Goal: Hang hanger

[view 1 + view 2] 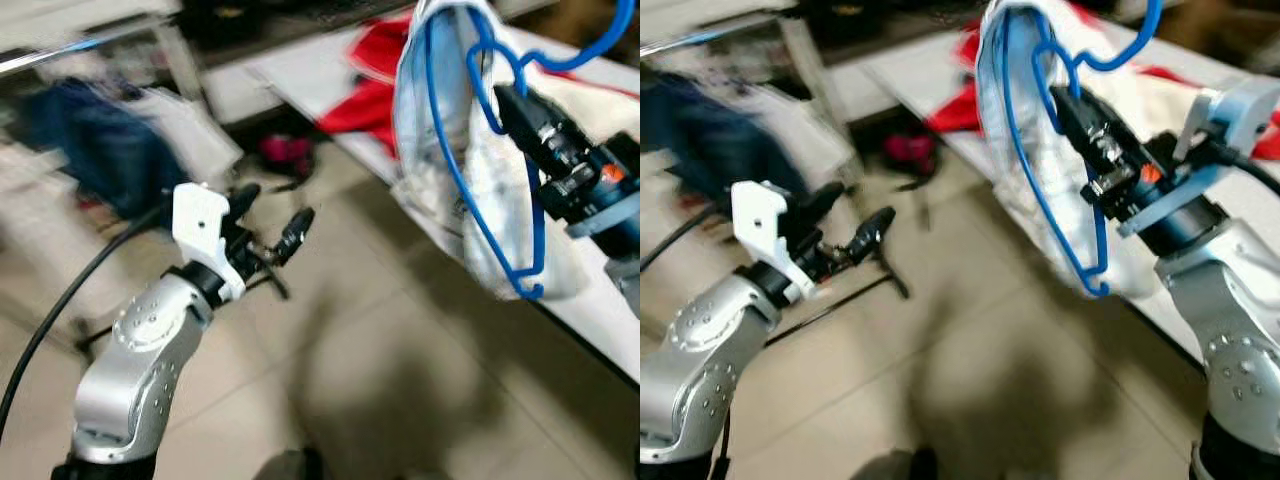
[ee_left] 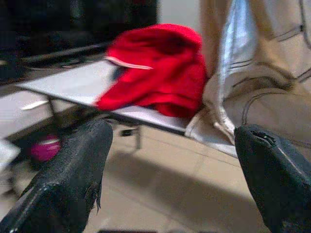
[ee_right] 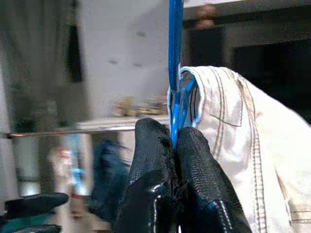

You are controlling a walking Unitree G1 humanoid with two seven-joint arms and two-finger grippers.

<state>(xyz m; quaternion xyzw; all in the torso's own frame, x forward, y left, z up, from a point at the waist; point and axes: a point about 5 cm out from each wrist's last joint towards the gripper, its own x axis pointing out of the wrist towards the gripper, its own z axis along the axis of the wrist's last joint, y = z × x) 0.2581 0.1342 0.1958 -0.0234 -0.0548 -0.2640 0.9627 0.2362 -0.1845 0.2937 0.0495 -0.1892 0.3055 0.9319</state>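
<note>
Head views are motion-blurred; fine detail is lost and no writing or label is readable anywhere. The blue hanger [image 1: 1040, 150] carries white trousers [image 1: 490, 220]; its hook is cut off at the top edge in the right eye view, and most of the frame shows in front of the trousers. The right gripper [image 3: 176, 145] has both black fingers pressed together on the hanger's blue wire, just below the hook, holding it up in the air beside the white table [image 1: 300, 75]. The trousers hang past the table's near edge, over the tiled floor [image 1: 350, 330]. A red garment [image 2: 160, 68] lies on the table, behind the hanger. The left gripper [image 1: 265, 225] is out over the floor, well apart from the hanger, fingers spread with nothing between them. Past the table's far end are a blurred dark blue cloth [image 1: 90, 140] and a pink object [image 1: 285, 150] on the floor, neither identifiable. A thin rail [image 3: 63, 132] runs across the background, hard to make out.
</note>
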